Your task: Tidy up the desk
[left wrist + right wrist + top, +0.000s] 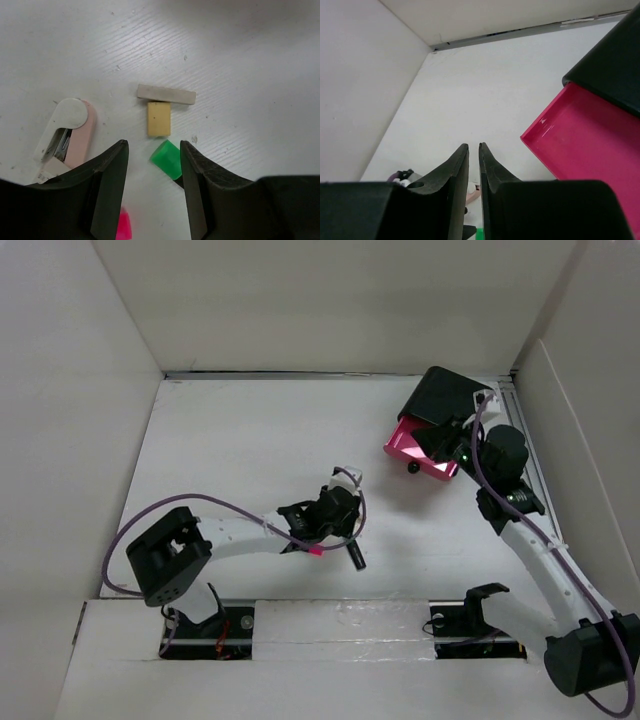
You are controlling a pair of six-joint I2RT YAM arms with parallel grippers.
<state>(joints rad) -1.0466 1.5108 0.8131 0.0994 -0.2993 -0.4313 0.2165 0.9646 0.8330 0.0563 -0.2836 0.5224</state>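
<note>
White desk [250,440] lies under both your arms. Your left gripper [152,147] is spread beside a stapler [65,132], with a green block [167,159] off-centre between the fingers, so closing may flick it away. Your right gripper [474,147], a slit apart and empty, could knock the pink drawer [585,140].

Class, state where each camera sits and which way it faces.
Top: above, behind the robot, looking down on the desk; both arms show.
Left wrist: above the desk, looking down at small blocks; left hand shows.
Right wrist: high, facing the back wall; right hand shows.
Shared: top and right wrist both catch the pink drawer.
</note>
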